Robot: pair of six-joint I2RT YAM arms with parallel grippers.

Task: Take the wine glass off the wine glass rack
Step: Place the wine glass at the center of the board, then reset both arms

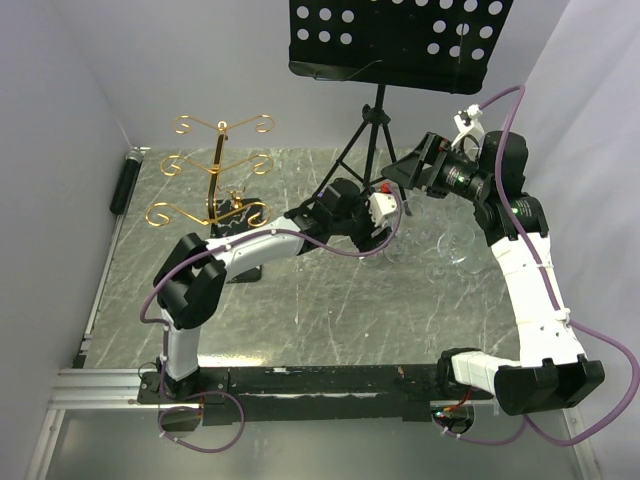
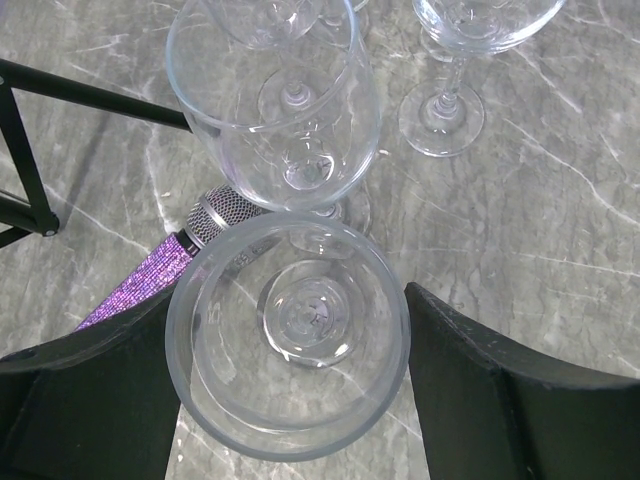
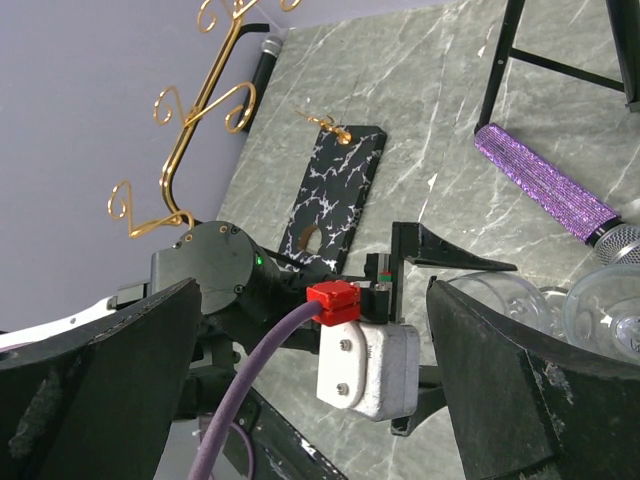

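Clear stemmed wine glass (image 2: pixel 288 335) is off the gold curled-arm metal rack (image 1: pixel 216 165). Left jaws grip its bowl beside other clear glasses (image 2: pixel 275 110); right jaws gape empty. Likely placing step; next, settle it on grey marble surface (image 1: pixel 300 310) and release.

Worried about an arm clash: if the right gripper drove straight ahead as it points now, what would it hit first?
Likely the white box with its red plug on the left arm's wrist, dead ahead of the open right gripper; depth is unclear.

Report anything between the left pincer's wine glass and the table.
Nothing visible lies directly beneath the wine glass in the left pincer; a purple microphone and a second wine glass crowd its far rim.
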